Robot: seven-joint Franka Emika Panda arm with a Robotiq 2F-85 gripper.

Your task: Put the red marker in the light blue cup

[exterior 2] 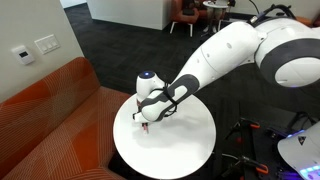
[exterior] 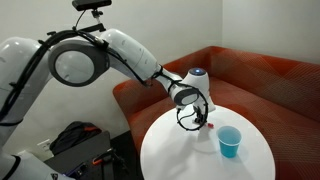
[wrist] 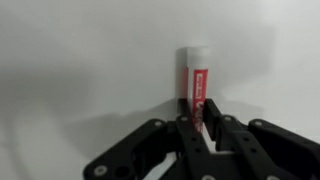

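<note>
The red marker [wrist: 196, 85], a thin red pen with a paler end, lies between my gripper's fingers [wrist: 199, 112] in the wrist view, and the fingers are closed on its lower part. In an exterior view my gripper [exterior: 204, 122] is low over the round white table [exterior: 180, 150] with a bit of red [exterior: 208, 124] at its tips. The light blue cup [exterior: 230, 142] stands upright on the table, a short way beside the gripper. In an exterior view [exterior 2: 148, 124] the gripper tips touch down near the table's edge; the cup is hidden there.
A red-orange sofa [exterior: 270, 80] curves around behind the table and shows in both exterior views [exterior 2: 50, 120]. Black equipment [exterior: 80, 140] stands beside the table, under the arm. The robot arm [exterior 2: 230, 50] reaches across the table.
</note>
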